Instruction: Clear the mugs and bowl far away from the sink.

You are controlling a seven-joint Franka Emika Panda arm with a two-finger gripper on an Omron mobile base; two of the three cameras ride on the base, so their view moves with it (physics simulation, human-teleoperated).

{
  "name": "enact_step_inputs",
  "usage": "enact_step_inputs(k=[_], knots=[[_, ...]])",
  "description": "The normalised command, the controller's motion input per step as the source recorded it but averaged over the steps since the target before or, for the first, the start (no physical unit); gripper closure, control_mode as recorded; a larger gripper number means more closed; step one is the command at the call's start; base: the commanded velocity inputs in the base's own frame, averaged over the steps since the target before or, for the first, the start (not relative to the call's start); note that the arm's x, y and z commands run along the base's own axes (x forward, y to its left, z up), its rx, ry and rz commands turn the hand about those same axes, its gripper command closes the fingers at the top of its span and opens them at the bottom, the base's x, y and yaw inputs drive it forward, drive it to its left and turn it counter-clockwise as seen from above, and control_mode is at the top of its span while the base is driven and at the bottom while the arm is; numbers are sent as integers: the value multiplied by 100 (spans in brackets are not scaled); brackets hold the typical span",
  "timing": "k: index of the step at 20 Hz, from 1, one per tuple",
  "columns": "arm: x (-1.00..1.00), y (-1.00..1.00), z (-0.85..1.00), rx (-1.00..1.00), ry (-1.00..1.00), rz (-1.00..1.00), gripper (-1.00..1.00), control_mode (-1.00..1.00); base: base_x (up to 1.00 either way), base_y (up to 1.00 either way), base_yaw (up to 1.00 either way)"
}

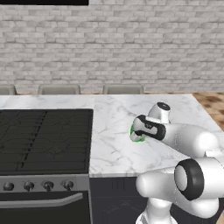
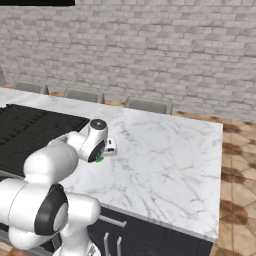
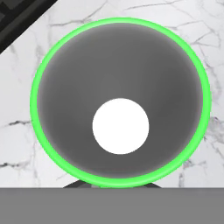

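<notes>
Where marble shows, mug (image 3: 65,65) — green rim, grey inside

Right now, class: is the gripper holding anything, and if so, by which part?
It cannot be told. The hand view looks straight down into a green mug close below the gripper, but the fingertips barely show, so any grip on its rim stays unconfirmed.
</notes>
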Motion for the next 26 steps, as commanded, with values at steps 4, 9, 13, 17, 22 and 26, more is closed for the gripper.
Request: enact_step_inputs(k=[4,9,13,17,22,26], knots=[[11,0,-29,0,0,1,100,-100,0,0,0],[16,0,-15,0,0,0,100,-100,0,0,0],[14,0,-18,0,1,0,100,-100,0,0,0],[11,0,-23,0,3,0,100,-100,0,0,0],[8,0,-18,0,3,0,100,-100,0,0,0],[0,2,-18,0,1,0,-100,-100,0,0,0]])
